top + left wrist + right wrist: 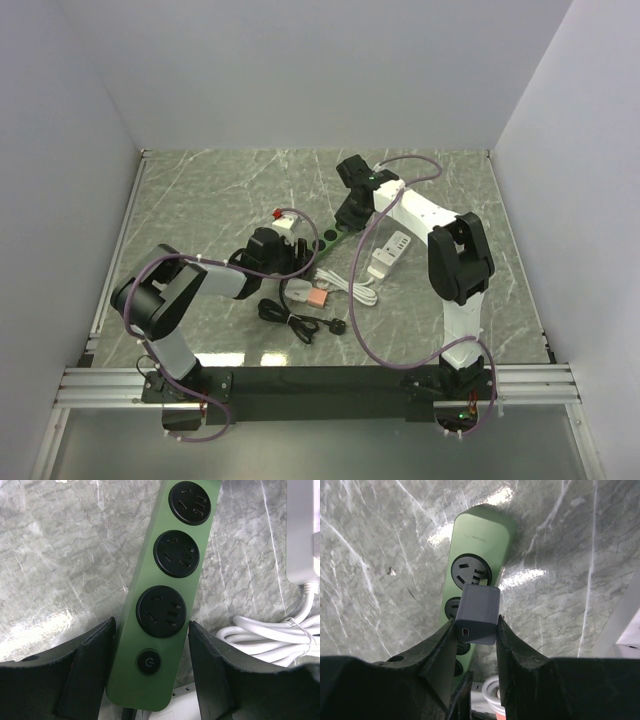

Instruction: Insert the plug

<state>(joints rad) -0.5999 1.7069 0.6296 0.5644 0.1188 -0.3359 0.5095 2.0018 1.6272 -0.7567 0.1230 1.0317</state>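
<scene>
Over the end socket (470,572) of the strip (480,535), the right claw (475,630) grasps the plug (479,612), close but seemingly not yet seated. The left claw (152,630) brackets the strip's switch end; clamped or not, I cannot tell. Pushing home remains.

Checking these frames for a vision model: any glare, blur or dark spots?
Right wrist: bright glare patches on the table beside the strip; plug sharp, fingers dark and soft. Left wrist: faint sheen on the table, strip crisp, fingers nearly black. Top view: even light but for glare patches near the table's front edge, small things hard to resolve.
</scene>
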